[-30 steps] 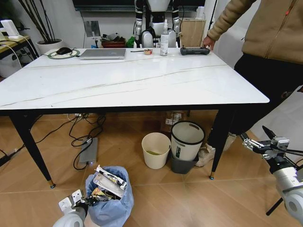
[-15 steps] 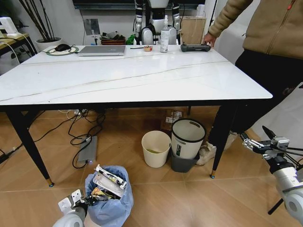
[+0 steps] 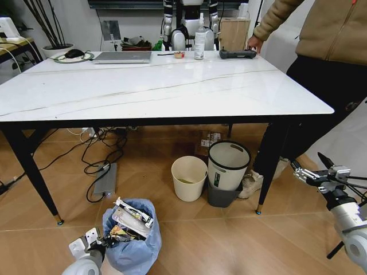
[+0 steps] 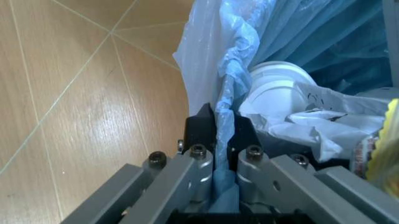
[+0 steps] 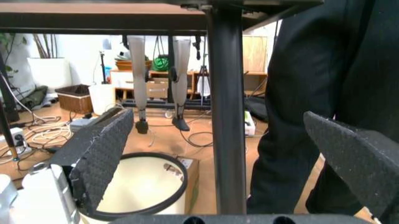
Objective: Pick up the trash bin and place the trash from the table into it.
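White marble table [image 3: 172,91]: laptop [image 3: 123,57], bottle [image 3: 199,44] at far edge

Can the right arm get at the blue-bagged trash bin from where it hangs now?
Probably not easily. The right gripper hangs open beside the table leg, while the trash bin sits far across the floor, its bag rim already clamped by the left gripper.

Cream bucket [image 3: 189,179] and grey-and-white round bin [image 3: 227,172] are seen side by side on the tiled floor [image 3: 229,240]. Laptop [image 3: 123,57], spray bottle [image 3: 199,42], tape roll [image 3: 179,55] and black controller [image 3: 237,54] are seen farther back. Cables [image 3: 97,154] are strewn on the floor.
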